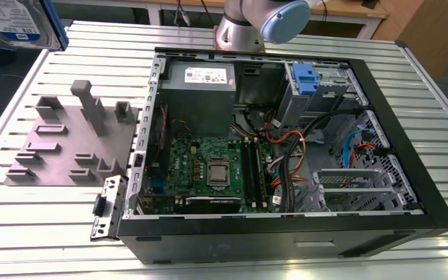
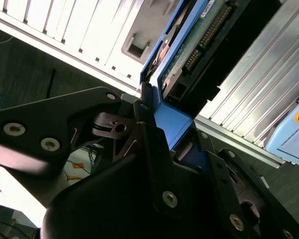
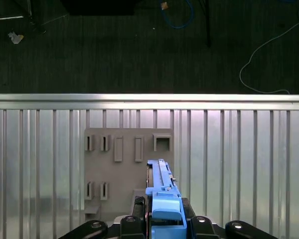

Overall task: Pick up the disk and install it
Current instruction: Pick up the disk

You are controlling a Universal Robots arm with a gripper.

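The black gripper (image 3: 163,216), its 2 fingers (image 2: 148,142) clamped tight on the flat silver hard drive in its blue plastic carrier frame (image 3: 162,191), holds it aloft over the grey slotted fixture plate (image 3: 120,164), well apart from the open black computer case (image 1: 286,146).

arm (image 1: 240,32): silver-grey round tube | joint cap (image 1: 284,17): pale blue dome | gripper (image 2: 172,124): matte black, flat angular link plates | fingers (image 2: 152,144): black narrow bars | screws (image 2: 14,129): round silver heads on the plates behind the fingers, in the second wrist view
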